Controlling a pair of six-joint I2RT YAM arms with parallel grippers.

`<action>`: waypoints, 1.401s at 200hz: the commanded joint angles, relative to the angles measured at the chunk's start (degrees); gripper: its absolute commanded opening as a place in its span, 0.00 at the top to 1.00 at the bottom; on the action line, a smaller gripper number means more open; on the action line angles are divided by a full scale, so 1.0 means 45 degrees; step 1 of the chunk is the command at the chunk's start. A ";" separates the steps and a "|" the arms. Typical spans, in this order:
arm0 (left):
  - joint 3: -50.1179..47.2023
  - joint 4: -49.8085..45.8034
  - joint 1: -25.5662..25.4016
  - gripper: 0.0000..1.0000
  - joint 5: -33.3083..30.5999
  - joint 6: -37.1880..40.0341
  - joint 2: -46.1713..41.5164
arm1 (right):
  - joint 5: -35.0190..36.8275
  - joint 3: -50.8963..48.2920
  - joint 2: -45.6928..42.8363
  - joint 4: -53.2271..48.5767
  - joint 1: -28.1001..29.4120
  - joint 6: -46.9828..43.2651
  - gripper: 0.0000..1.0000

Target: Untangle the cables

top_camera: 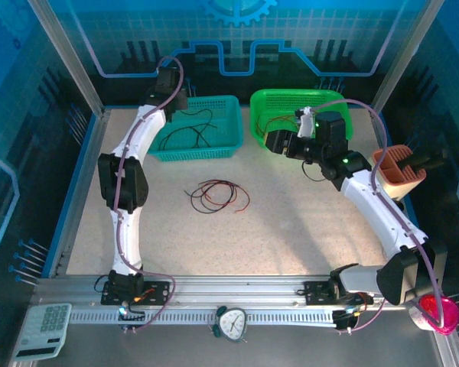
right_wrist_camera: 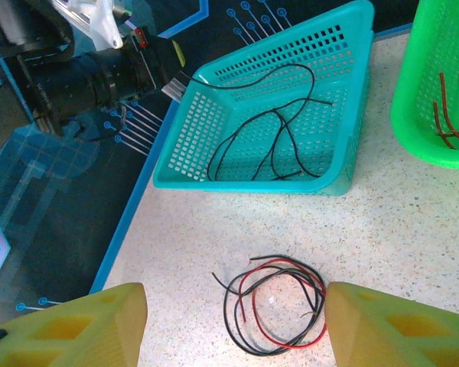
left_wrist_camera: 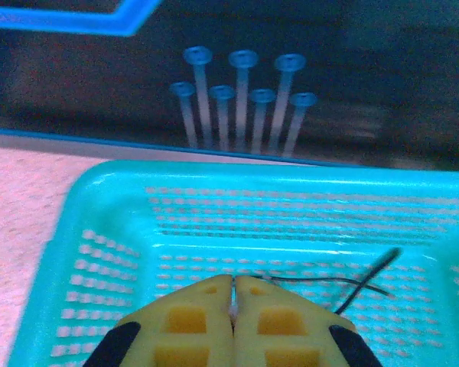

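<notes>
Grips a thin black wire (left_wrist_camera: 314, 280) in the closed left claw (left_wrist_camera: 233, 284) above the perforated teal plastic basket (left_wrist_camera: 107, 191) at the bench's (top_camera: 291, 229) far edge, more black loops (right_wrist_camera: 268, 130) inside. Holds the right claw (right_wrist_camera: 236, 294) apart over a red-and-black coil (right_wrist_camera: 279, 310) mid-bench; red wires (right_wrist_camera: 444, 118) in the green mesh basket (right_wrist_camera: 413, 92).

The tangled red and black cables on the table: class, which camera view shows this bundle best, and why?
The right wrist view: the cable bundle lies close and large, its red and black loops easy to tell apart. The top external view shows the same bundle small at mid-table. The left wrist view faces the teal basket instead.
</notes>
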 commanded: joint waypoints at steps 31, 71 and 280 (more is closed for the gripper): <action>0.1740 -0.3754 -0.0186 1.00 -0.1396 0.0664 0.2479 | -0.0011 0.0282 -0.0418 -0.0176 0.0214 -0.0219 0.36; 0.0435 -0.3245 -0.0635 0.99 -0.1222 0.1136 0.2423 | 0.0074 0.0380 -0.0435 -0.0220 0.0313 -0.0213 0.36; 0.0164 -0.3820 -0.0129 0.01 0.1456 0.0572 0.0549 | 0.0729 0.0594 -0.0245 -0.0372 0.1161 -0.0298 0.36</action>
